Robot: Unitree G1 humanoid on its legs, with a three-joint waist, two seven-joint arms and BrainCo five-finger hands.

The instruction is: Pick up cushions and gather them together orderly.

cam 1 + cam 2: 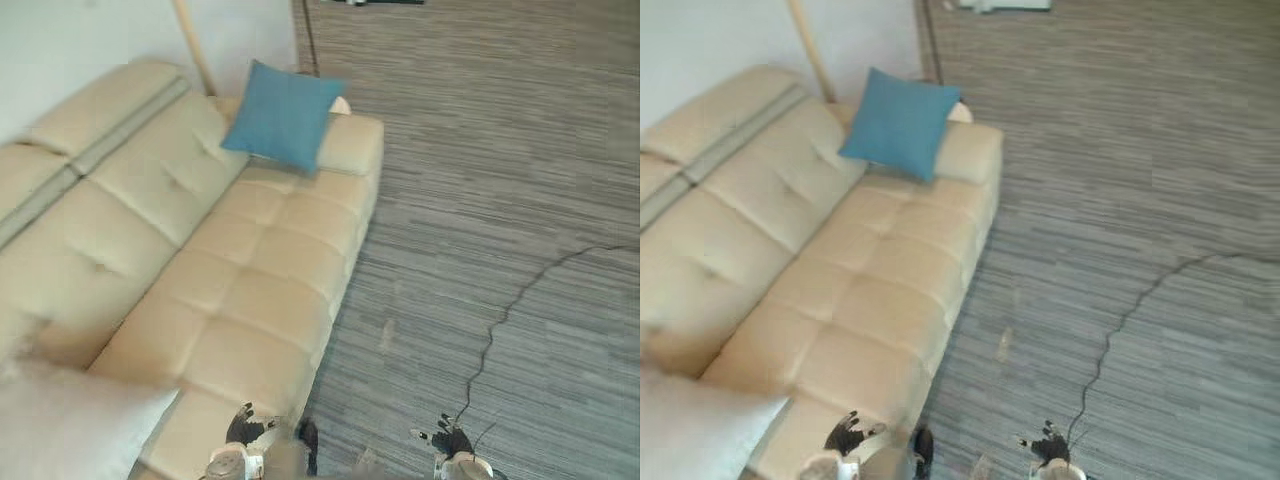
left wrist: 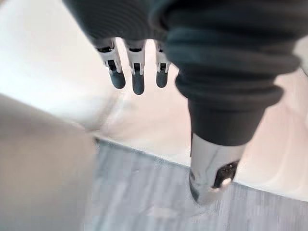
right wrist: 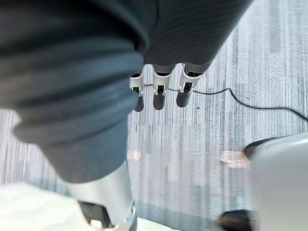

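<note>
A blue cushion leans upright against the far armrest of the cream sofa. A pale cushion lies at the sofa's near end, at the lower left. My left hand hangs low over the sofa's front edge, fingers straight and holding nothing. My right hand hangs over the grey carpet, fingers straight and also holding nothing. Both hands are far from the blue cushion.
The striped grey carpet stretches to the right of the sofa. A pale wooden pole leans on the white wall behind the sofa's far end.
</note>
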